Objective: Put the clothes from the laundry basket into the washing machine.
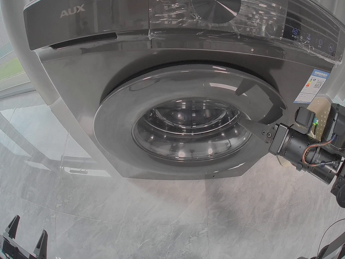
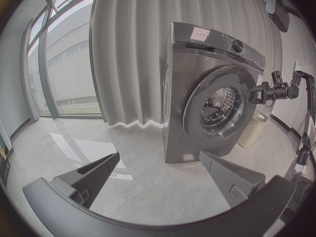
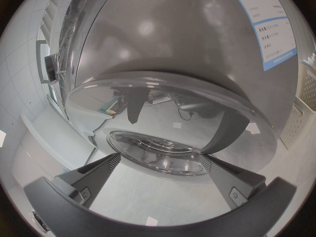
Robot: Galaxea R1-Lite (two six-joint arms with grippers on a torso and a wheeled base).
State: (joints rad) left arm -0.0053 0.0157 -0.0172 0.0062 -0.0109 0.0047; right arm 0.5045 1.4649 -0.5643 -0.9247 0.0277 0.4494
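Tile floor [image 1: 143, 213], washer [image 1: 90, 72] with round door [image 1: 118, 126].
Right gripper [image 3: 159, 158], spread wide, sits at the door's right edge; left gripper [image 1: 27, 234] low, also wide; basket [image 2: 251, 129] beside washer.

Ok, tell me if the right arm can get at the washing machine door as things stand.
Probably yes: the right gripper sits at the right rim of the closed door, jaws open, with nothing in between. The laundry basket stands aside.

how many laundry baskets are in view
1. The basket stands on the floor beside the washer, on the robot's right. Another could be hidden behind the washer.
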